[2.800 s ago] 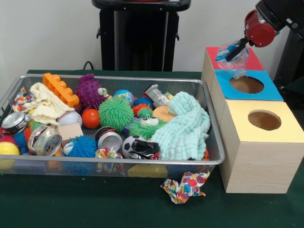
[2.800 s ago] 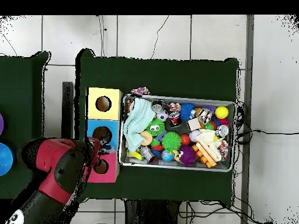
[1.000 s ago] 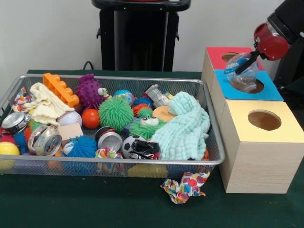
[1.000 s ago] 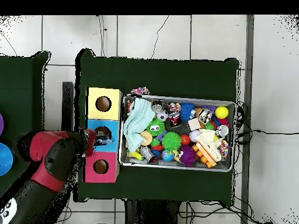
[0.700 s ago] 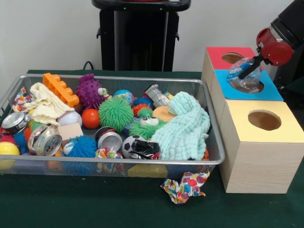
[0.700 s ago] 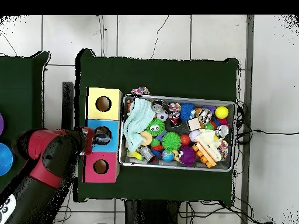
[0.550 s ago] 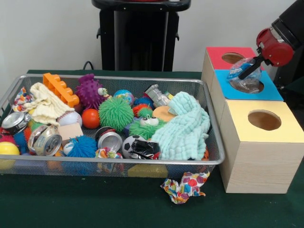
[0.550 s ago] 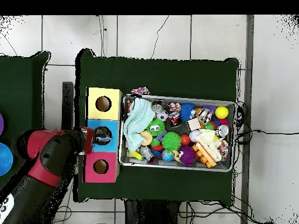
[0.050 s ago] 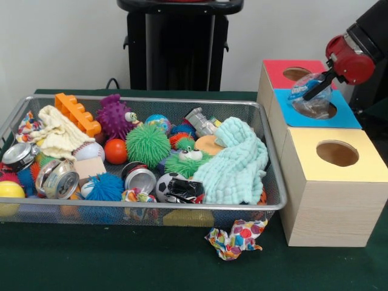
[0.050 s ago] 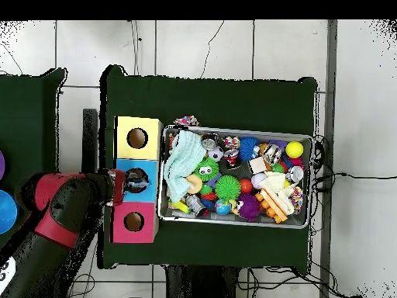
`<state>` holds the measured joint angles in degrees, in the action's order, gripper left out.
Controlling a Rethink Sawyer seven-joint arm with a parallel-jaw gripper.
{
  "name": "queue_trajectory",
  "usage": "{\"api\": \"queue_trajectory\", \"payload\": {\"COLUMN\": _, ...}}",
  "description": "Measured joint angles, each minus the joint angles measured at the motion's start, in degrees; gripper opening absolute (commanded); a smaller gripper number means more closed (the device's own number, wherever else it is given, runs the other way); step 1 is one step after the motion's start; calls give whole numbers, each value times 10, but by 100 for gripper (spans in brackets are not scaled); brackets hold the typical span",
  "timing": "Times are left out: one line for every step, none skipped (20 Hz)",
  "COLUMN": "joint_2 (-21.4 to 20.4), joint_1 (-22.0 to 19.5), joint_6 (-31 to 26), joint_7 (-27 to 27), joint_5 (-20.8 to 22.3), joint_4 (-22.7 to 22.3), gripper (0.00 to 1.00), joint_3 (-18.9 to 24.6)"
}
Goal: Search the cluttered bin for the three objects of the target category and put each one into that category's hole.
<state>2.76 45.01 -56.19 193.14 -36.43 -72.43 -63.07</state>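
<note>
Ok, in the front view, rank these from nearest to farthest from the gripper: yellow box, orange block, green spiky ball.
From the gripper:
1. Yellow box, just below it at the right.
2. Green spiky ball, mid-bin.
3. Orange block, far left corner of the bin.

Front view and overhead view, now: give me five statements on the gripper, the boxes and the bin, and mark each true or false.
1. The gripper holds a crumpled clear plastic bottle over the blue box. True.
2. The bottle hangs over the yellow box. False: it is at the blue box's hole, and the yellow box's hole is open with nothing over it.
3. The red box stands farthest back of the three in the front view. True.
4. The mint green cloth lies on the table outside the wire bin. False: it lies inside the bin, at the end nearest the boxes.
5. A spotted cloth scrap lies on the table in front of the bin. True.
</note>
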Motion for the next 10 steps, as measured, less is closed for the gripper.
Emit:
{"api": "queue_trajectory", "payload": {"joint_2": 0, "joint_1": 0, "joint_6": 0, "joint_7": 0, "joint_5": 1, "joint_4": 0, "gripper": 0, "joint_3": 0}}
{"api": "queue_trajectory", "payload": {"joint_2": 0, "joint_1": 0, "joint_6": 0, "joint_7": 0, "joint_5": 2, "joint_4": 0, "gripper": 0, "joint_3": 0}}
{"api": "queue_trajectory", "payload": {"joint_2": 0, "joint_1": 0, "joint_6": 0, "joint_7": 0, "joint_5": 4, "joint_4": 1, "gripper": 0, "joint_3": 0}}
{"api": "queue_trajectory", "payload": {"joint_2": 0, "joint_1": 0, "joint_6": 0, "joint_7": 0, "joint_5": 6, "joint_4": 2, "gripper": 0, "joint_3": 0}}
{"api": "queue_trajectory", "payload": {"joint_2": 0, "joint_1": 0, "joint_6": 0, "joint_7": 0, "joint_5": 9, "joint_4": 3, "gripper": 100, "joint_3": 0}}
{"api": "queue_trajectory", "payload": {"joint_2": 0, "joint_1": 0, "joint_6": 0, "joint_7": 0, "joint_5": 10, "joint_4": 3, "gripper": 100, "joint_3": 0}}
{"api": "queue_trajectory", "payload": {"joint_2": 0, "joint_1": 0, "joint_6": 0, "joint_7": 0, "joint_5": 10, "joint_4": 2, "gripper": 100, "joint_3": 0}}
{"api": "queue_trajectory", "payload": {"joint_2": 1, "joint_1": 0, "joint_6": 0, "joint_7": 0, "joint_5": 11, "joint_4": 2, "gripper": 100, "joint_3": 0}}
{"api": "queue_trajectory", "payload": {"joint_2": 1, "joint_1": 0, "joint_6": 0, "joint_7": 0, "joint_5": 13, "joint_4": 2, "gripper": 100, "joint_3": 0}}
{"api": "queue_trajectory", "payload": {"joint_2": 1, "joint_1": 0, "joint_6": 0, "joint_7": 0, "joint_5": 13, "joint_4": 2, "gripper": 100, "joint_3": 0}}
